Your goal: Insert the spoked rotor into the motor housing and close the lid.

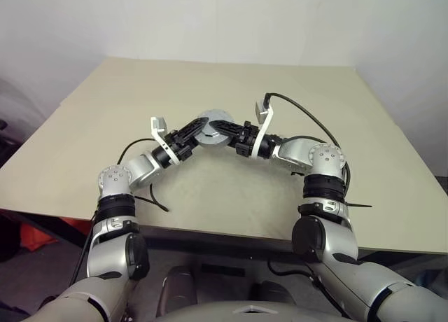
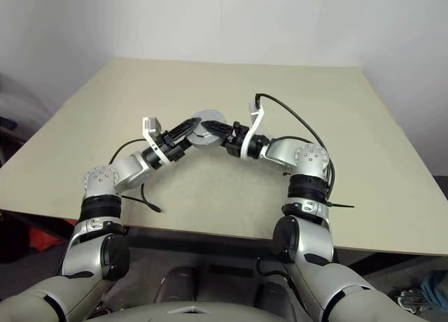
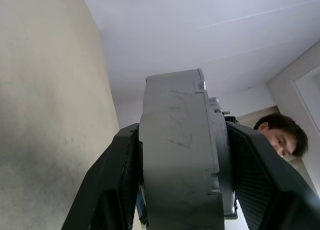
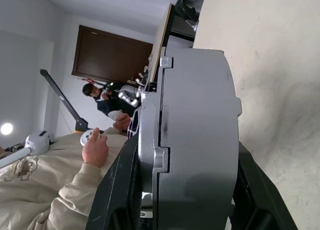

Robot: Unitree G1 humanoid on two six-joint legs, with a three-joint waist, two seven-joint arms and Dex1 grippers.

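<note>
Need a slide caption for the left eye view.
Both tools, left and right, grip the grey motor housing above the table.

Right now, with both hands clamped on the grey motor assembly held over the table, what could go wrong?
The left hand and right hand pinch only the rim of the motor housing, held above the table; if either slips, it could drop. The wrist view shows a seam along the lid; uneven squeezing might leave it unseated.

Grey motor housing (image 1: 212,129), black pincer fingers (image 3: 112,185), beige table (image 1: 231,91)
</note>
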